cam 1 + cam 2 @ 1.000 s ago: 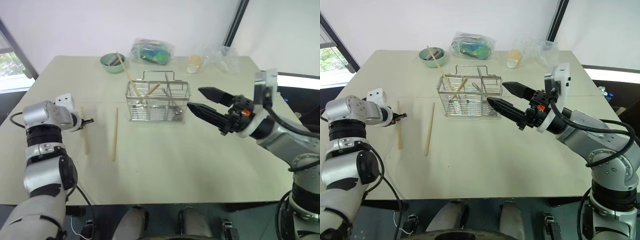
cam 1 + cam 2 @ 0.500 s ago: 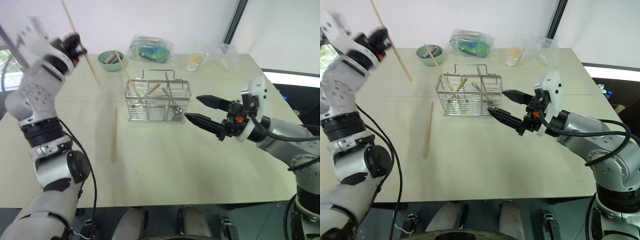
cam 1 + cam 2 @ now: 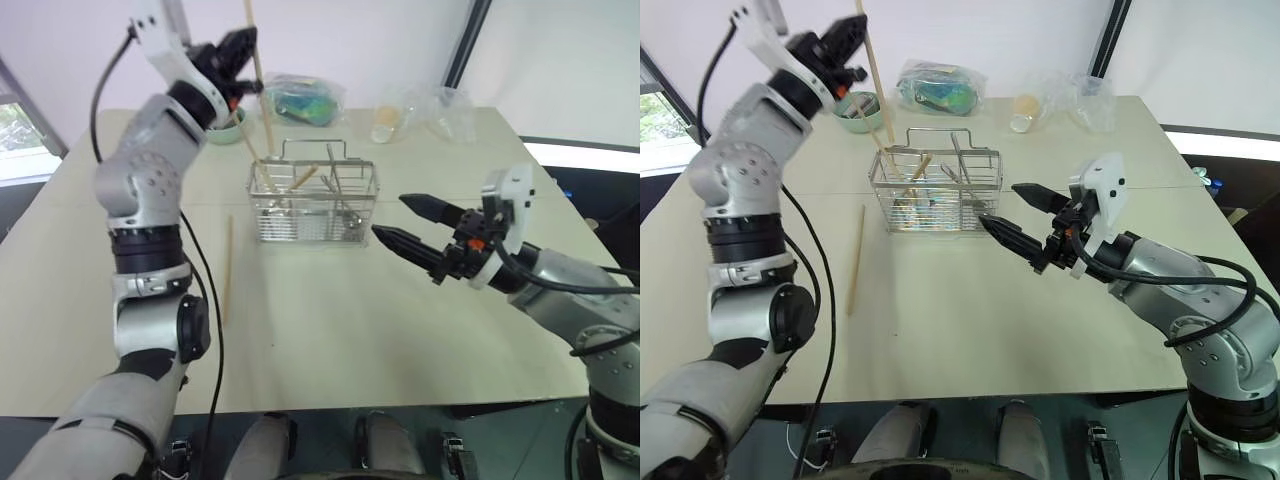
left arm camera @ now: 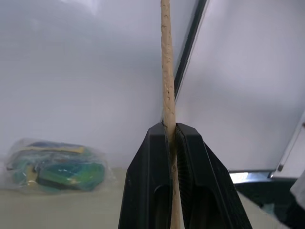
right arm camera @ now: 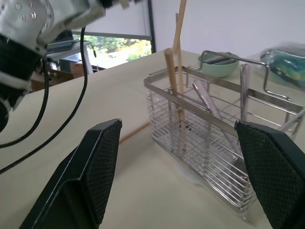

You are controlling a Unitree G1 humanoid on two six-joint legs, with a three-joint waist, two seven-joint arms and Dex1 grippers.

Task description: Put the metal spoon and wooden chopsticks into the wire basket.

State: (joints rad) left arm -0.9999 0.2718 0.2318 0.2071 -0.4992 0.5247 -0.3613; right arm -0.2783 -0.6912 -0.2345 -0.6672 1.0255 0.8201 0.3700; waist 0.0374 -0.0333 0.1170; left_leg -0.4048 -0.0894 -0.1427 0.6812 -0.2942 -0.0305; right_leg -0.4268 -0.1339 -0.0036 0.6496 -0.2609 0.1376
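Observation:
My left gripper [image 3: 243, 42] is raised high at the back left, shut on one of the wooden chopsticks [image 3: 876, 85]. That stick stands almost upright, and its lower end hangs by the left end of the wire basket [image 3: 315, 205]. The left wrist view has the stick [image 4: 167, 71] pinched between the fingers. A second chopstick [image 3: 228, 270] lies flat on the table left of the basket. Sticks and slim metal utensils [image 5: 205, 100] lean inside the basket; I cannot single out the metal spoon. My right gripper [image 3: 390, 217] hovers open just right of the basket, holding nothing.
A green bowl [image 3: 865, 108] sits behind the basket, partly hidden by my left arm. Along the table's far edge are a plastic bag of colourful items [image 3: 303, 103], a paper cup [image 3: 386, 125] and a clear bag [image 3: 440, 110].
My left arm has swung up and to the right, carrying a chopstick from the table's left side to above the basket's left end. The right gripper has stayed in place.

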